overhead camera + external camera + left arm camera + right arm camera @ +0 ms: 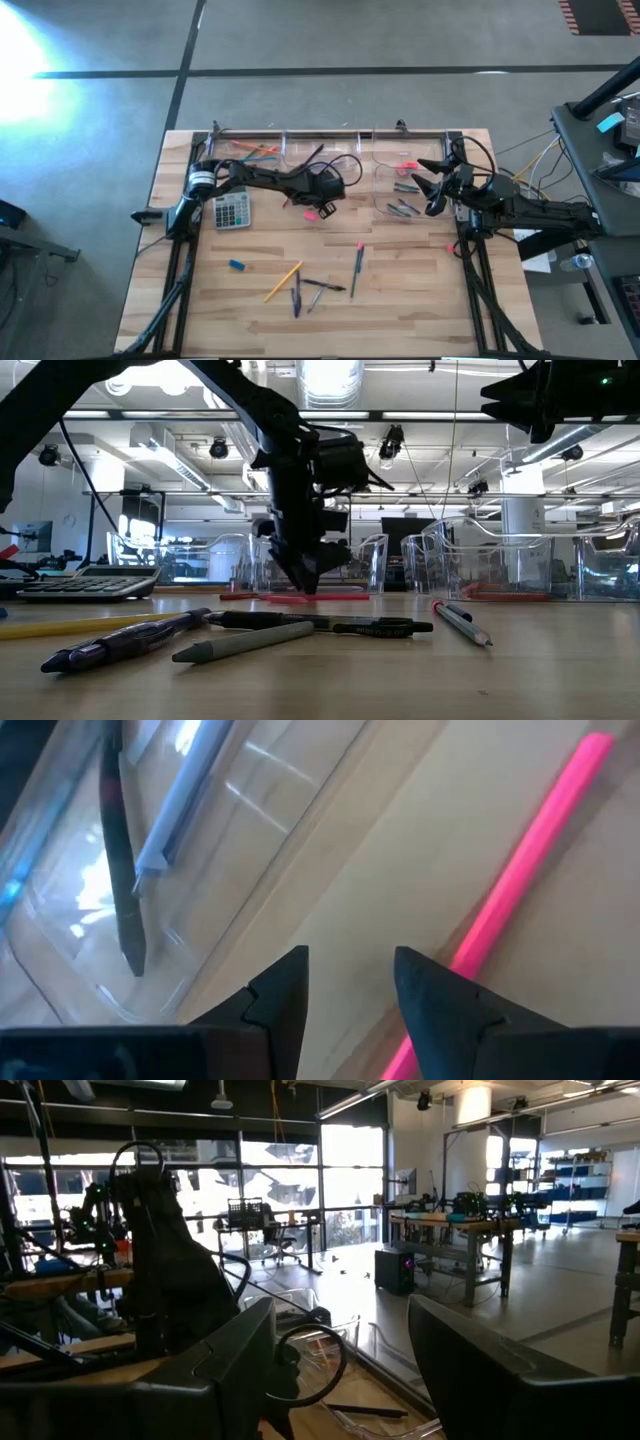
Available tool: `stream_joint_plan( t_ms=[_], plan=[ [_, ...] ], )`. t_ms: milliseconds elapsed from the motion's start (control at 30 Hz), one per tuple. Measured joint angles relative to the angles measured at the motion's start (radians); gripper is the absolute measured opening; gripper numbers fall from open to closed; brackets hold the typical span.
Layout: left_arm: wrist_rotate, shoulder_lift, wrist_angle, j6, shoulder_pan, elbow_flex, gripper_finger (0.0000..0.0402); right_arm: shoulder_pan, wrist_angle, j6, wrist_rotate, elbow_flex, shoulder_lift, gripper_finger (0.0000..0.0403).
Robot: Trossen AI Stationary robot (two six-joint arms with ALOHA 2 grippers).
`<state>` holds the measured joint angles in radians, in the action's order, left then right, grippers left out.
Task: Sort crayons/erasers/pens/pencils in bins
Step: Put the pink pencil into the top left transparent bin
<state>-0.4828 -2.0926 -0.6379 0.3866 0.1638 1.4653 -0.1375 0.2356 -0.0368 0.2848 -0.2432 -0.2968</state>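
Our left jaws (pixel 345 990) part open, empty, low over surface (pixel 400 290) — pink pencil (pixel 520 870) lies just beside one jaw, likely next pick, bin (pixel 190 900) near. Right jaws (pixel 345 1370) open, empty, raised over far bins (pixel 400 185) — waiting, we judge.

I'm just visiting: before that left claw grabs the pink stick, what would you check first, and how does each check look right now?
1. Left claw open and empty: ok.
2. Pink pencil lying flat on the table: ok.
3. Pencil centred between the left claw's fingers: not ok, it lies to one side.
4. Pencil clear of the nearest bin: ok.
5. Right claw out of the way, over a bin at the table's right: ok.
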Motion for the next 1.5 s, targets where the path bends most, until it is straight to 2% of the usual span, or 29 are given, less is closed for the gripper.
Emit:
stream_joint_plan(
  t_ms=[300,600,833,1133,1433,1500],
  plan=[
    [-0.004,0.001,-0.002,-0.007,-0.062,-0.014,0.0136,0.0,0.0,0.0,0.0,0.0,0.0,0.0219],
    [0.052,0.003,-0.003,-0.097,-0.171,-0.008,0.0136,0.0,0.0,0.001,0.0,0.0,0.0,0.0219],
    [0.206,0.014,-0.033,-0.11,-0.198,-0.005,0.0136,0.0,0.0,0.003,0.0,0.0,0.0,0.0219],
    [0.268,0.063,-0.081,-0.105,-0.22,-0.011,0.0136,0.0,0.0,0.003,0.0,0.0,0.0,0.0219],
    [0.256,0.179,-0.11,-0.039,-0.279,-0.016,0.0136,0.0,0.0,0.003,-0.001,0.0,0.001,0.0219],
    [0.22,0.189,-0.077,0.004,-0.289,-0.015,0.0136,0.0,0.0,0.004,-0.001,0.0,0.001,0.0219]
  ],
)
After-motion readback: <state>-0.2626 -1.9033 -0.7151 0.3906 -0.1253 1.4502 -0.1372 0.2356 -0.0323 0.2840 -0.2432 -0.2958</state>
